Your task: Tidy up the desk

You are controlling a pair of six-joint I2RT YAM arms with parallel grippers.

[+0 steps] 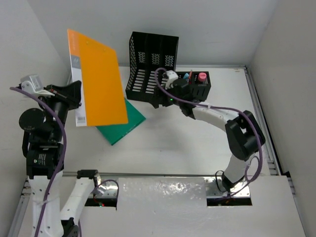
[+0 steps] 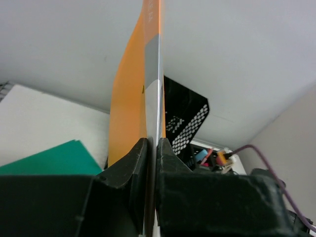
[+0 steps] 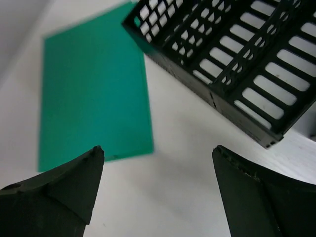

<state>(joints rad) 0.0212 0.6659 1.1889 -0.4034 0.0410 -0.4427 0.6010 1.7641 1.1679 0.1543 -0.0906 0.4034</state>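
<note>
The left hand (image 2: 152, 144) pinches an upright orange folder (image 1: 98, 81); the right hand (image 3: 158, 153) is spread above the table (image 1: 168, 148), file holder (image 3: 237, 64) ahead.

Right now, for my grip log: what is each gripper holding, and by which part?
Left gripper pinches the orange folder by its white spine edge, low down; right gripper is open, empty.

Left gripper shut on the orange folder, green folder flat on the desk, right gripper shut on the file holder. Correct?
No: the right gripper is open, holding nothing, near the black file holder; the right wrist view shows it. The left gripper is shut on the orange folder, and the green folder lies flat on the desk.
</note>
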